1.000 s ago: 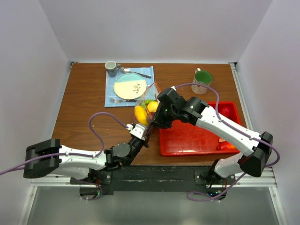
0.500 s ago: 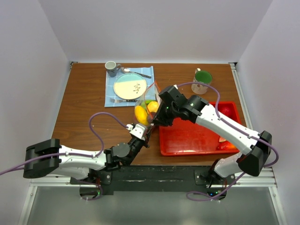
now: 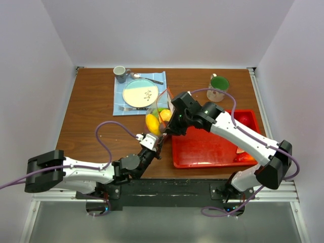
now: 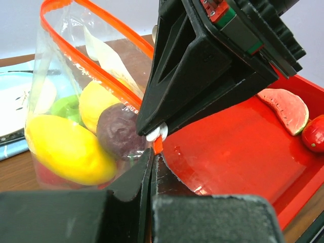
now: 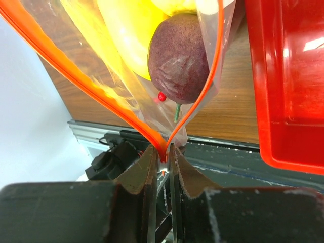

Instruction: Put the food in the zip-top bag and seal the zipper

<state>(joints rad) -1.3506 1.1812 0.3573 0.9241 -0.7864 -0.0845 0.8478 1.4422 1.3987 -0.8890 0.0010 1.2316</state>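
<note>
Narrowing over the last second, the right claw [image 5: 162, 154] is now pinching the near end of the zipper [image 5: 76, 83], its fingers together on the red strip where the two sides of the mouth are meeting. The right arm is also sitting slightly closer to the zip-top bag [image 3: 156, 117] than before. The left claw [image 4: 152, 164] is clamped shut on the bag's near corner, just below the right claw's tips.

The bag is standing upright near the middle of the brown wooden counter [image 3: 91, 111], its mouth gaping beyond the pinched end. The food is lying inside it: a yellow piece [image 4: 66, 149], a dark purple piece [image 4: 119, 132] and a green piece [image 4: 66, 109].

A red tray [image 3: 207, 149] is sitting at 4 o'clock from the bag, carrying a watermelon slice [image 4: 286, 109] and a red round piece [image 4: 315, 134]. At 11 o'clock a blue placemat [image 3: 121, 98] is bearing a plate [image 3: 140, 93], with a grey mug [image 3: 120, 74] at its far corner. A green-filled glass cup [image 3: 218, 86] is standing at 2 o'clock. Plain white walls are enclosing the counter on three sides.
</note>
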